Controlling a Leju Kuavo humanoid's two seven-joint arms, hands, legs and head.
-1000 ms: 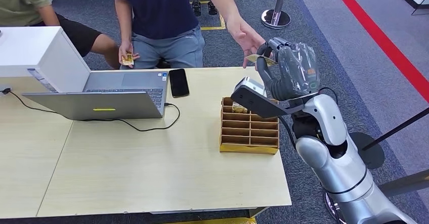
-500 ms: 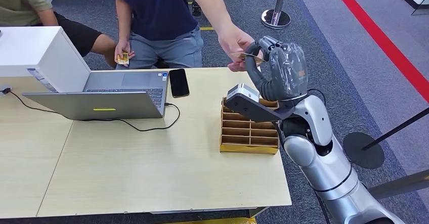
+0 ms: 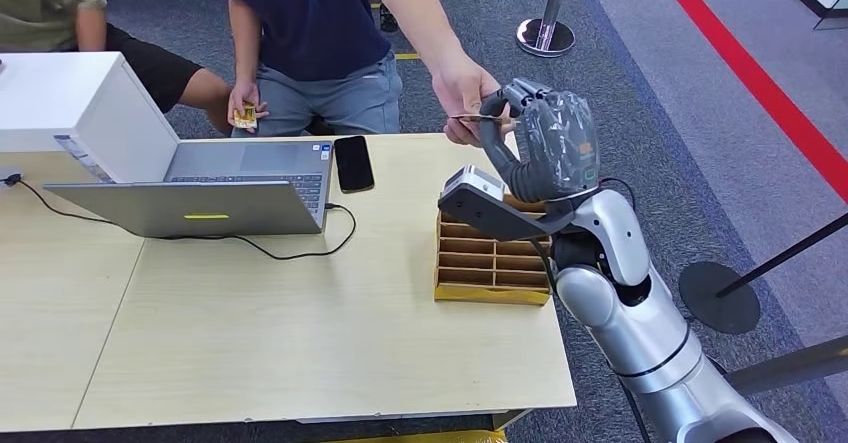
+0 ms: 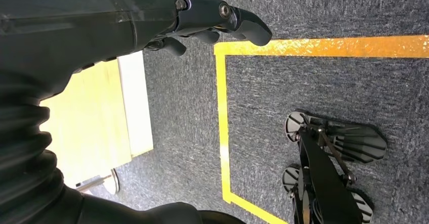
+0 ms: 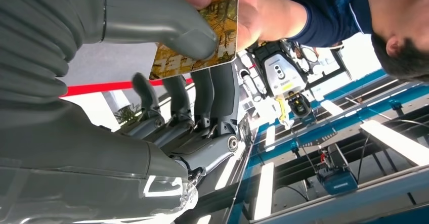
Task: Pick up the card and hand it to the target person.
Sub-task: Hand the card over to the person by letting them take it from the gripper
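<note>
While the right hand [image 3: 540, 143] is raised beyond the far right corner of the bench [image 3: 300, 333], you see the card [image 3: 468, 118] pinched between its thumb and its darker fingers, and the person's hand [image 3: 462, 88] already touches the same card from the other side. This double hold is the relation that decides the next move. The card sticks out from the robot's fingertips toward the person, with its long axis roughly level and pointing away from the robot's palm. In the right wrist view the grey thumb [image 5: 167, 24] presses on the printed face of the card [image 5: 212, 37], and the person's fingers cover its far edge. In my judgement the robot must only loosen the pinch, but you cannot tell from these pictures how firmly the person grips.

The left hand [image 4: 202, 19] hangs low beside the bench edge, far from the card, with fingers curled and nothing in them, so the right hand is the only one concerned.

In the head view the card shows only as a thin dark line, seen edge-on. The card rack [image 3: 490, 263] on the bench is partly hidden by the right forearm.
</note>
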